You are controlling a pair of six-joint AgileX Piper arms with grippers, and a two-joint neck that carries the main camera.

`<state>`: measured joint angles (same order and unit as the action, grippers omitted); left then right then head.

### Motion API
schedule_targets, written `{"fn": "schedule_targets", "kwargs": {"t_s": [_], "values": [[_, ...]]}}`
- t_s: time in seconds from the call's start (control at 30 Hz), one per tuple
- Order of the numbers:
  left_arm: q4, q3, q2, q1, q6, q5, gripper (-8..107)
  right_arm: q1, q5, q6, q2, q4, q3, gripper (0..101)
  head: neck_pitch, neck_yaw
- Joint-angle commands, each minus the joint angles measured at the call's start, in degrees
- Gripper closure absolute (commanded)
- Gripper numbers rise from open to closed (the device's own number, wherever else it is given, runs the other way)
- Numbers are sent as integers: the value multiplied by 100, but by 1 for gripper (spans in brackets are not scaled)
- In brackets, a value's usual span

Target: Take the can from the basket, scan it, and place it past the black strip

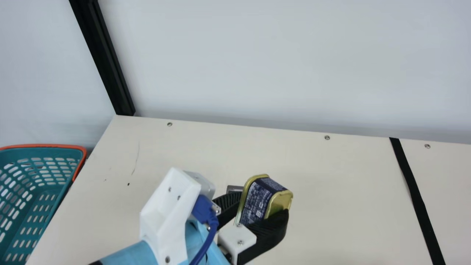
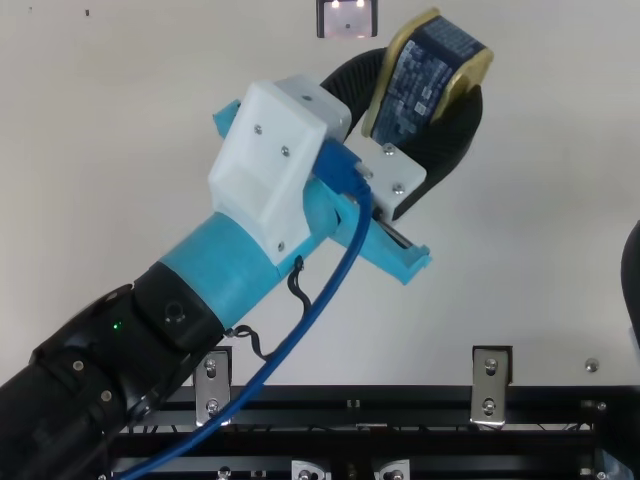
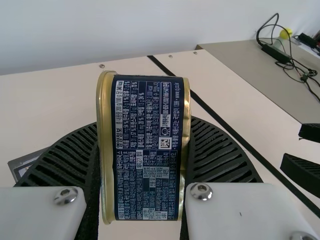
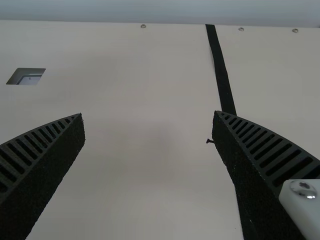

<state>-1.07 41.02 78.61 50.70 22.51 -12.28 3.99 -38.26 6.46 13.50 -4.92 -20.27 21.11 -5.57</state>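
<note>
Above the counter [image 1: 331, 176], between the basket [image 1: 44, 145] and the black strip [image 1: 416, 202], the can [image 1: 254, 202] is clamped between the ribbed fingers of the left tool [image 1: 262, 209]. It tilts in the main view, gold at its rims, and turns its dark blue printed label to the left wrist view. Just beside it in the top view lies the scanner [image 2: 347, 20], small and square with a dark frame. At that view's right edge is part of the right tool [image 2: 632, 285]; in the right wrist view its fingers stand wide apart over the counter, one of them overlapping the strip. Beyond the counter, in the left wrist view, black cables [image 3: 302, 76] lie loosely tangled on a grey surface [image 3: 235, 62].
</note>
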Motion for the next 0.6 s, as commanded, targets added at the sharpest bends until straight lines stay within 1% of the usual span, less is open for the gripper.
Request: {"fn": "schedule_targets", "kwargs": {"t_s": [0.0,0.1,0.23,0.4,0.57], "values": [[0,0,0,0,0,0,89,0,0,0,0,0,0,0,159,45],[0,0,0,0,0,0,89,-12,-26,-29,-28,22,-2,0,159,45],[0,0,0,0,0,0,89,-67,47,-24,134,-77,-142,0,159,45],[0,0,0,0,0,0,89,-256,306,24,594,-362,-473,0,159,45],[0,0,0,0,0,0,89,-552,600,75,1158,-785,-867,0,159,45]]}}
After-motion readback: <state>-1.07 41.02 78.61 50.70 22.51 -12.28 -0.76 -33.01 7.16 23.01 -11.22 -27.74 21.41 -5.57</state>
